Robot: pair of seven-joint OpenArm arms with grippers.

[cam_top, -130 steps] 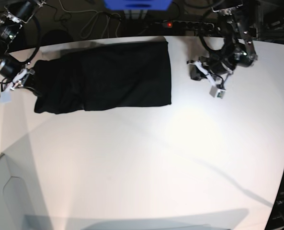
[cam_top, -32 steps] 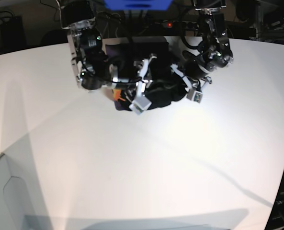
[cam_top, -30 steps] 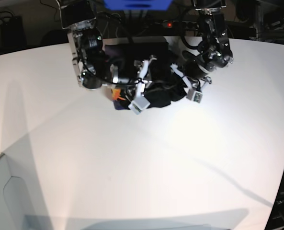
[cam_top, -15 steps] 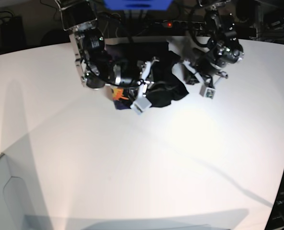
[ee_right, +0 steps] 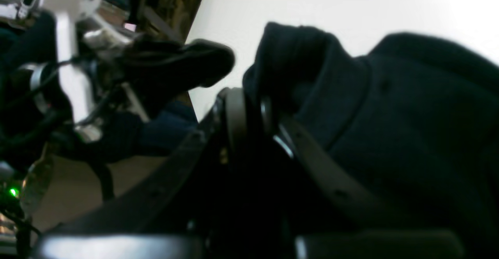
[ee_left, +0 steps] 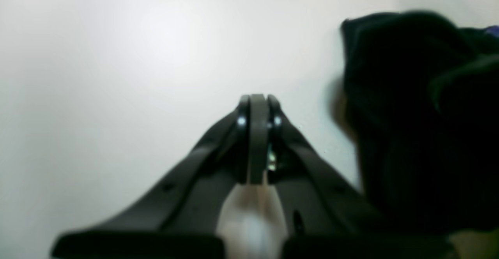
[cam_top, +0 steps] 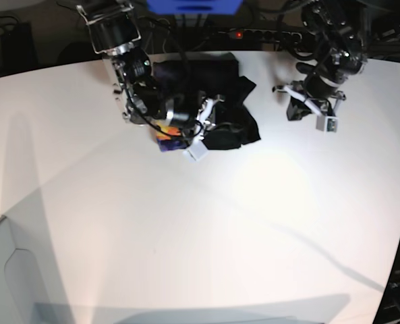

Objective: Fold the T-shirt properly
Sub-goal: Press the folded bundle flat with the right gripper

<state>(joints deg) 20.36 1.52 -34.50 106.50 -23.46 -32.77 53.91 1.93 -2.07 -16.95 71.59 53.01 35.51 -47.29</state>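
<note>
T-shirt [cam_top: 216,101] bunched on white table [cam_top: 186,236], right tool [cam_top: 201,128] clamped on it, left tool [cam_top: 306,111] together.

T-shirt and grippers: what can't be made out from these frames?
- T-shirt, base view: the right arm covers its left part, so fold neatness is unclear.
- Print: only a small coloured scrap shows.
- Right gripper, right wrist view: blurred, dark cloth around the jaws, grip unclear.
- Left gripper, left wrist view: shirt beside it blurred.
</note>
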